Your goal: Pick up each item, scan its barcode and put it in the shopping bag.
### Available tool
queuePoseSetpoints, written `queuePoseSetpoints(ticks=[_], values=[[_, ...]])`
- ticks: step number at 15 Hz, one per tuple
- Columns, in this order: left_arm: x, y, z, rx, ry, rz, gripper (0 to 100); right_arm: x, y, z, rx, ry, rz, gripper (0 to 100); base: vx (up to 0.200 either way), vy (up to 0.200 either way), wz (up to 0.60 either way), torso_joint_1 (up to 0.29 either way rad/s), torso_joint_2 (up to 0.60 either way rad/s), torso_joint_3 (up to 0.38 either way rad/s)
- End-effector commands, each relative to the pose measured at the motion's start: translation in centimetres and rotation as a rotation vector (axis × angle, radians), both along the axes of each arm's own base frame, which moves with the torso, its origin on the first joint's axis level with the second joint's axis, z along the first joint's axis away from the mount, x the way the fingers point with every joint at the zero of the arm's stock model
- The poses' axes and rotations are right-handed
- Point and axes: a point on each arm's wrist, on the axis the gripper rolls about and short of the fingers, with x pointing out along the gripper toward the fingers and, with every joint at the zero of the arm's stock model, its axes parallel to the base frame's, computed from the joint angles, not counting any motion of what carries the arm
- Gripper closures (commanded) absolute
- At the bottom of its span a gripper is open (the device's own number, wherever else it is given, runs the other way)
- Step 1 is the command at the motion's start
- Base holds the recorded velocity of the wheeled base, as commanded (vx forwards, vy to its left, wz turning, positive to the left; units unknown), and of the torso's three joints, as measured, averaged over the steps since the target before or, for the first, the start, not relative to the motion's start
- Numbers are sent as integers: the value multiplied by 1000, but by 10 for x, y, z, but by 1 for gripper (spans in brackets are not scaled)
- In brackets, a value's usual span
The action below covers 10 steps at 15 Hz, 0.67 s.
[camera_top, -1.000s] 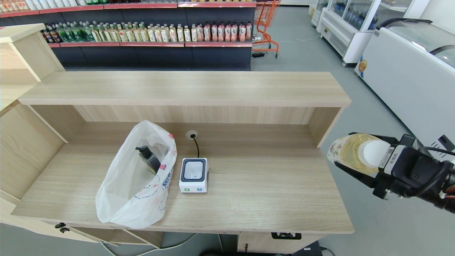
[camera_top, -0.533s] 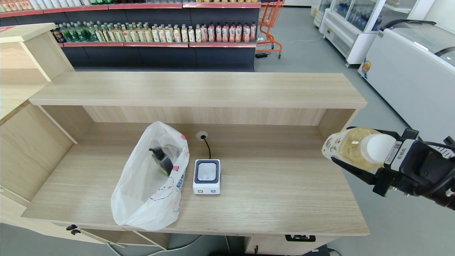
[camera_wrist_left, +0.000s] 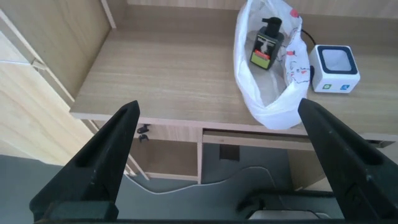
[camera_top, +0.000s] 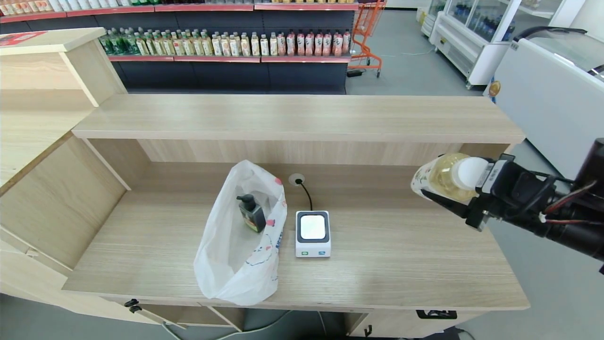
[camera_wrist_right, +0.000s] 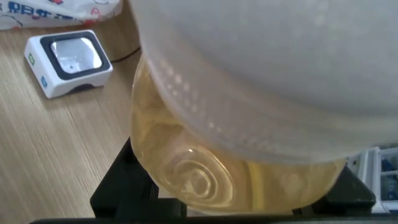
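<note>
High above the tabletop (camera_top: 401, 269), a bottle (camera_top: 439, 174) is clamped in the right pincer (camera_top: 432, 189), and the left pincer (camera_wrist_left: 219, 107) is held wide apart.

Bright, even indoor light from overhead, soft shadow under the upper ledge of the bench (camera_top: 401, 255), white glare on the scanner (camera_top: 313, 227) window, wide-angle bending at head view edges.

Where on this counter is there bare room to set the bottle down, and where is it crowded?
Bare wood lies right of the barcode scanner to the counter edge, and left of the shopping bag toward the side wall. Bag and scanner crowd the middle.
</note>
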Motion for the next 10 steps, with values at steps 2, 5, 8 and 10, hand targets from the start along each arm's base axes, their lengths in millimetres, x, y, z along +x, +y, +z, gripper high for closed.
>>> queuePoseSetpoints(ticks=[2,5,8,10], values=[[0,0,0,0,1,0,0,32,10,-28,-15,91,78,100,0,200,0,2,0,9],[0,0,0,1,0,0,0,41,15,-41,-15,88,162,100,0,200,0,2,4,2],[0,0,0,12,1,-1,0,48,15,-55,-10,97,189,100,0,0,0,0,0,0],[0,0,0,12,1,-1,0,52,12,-67,-12,131,227,100,0,0,0,0,0,0]])
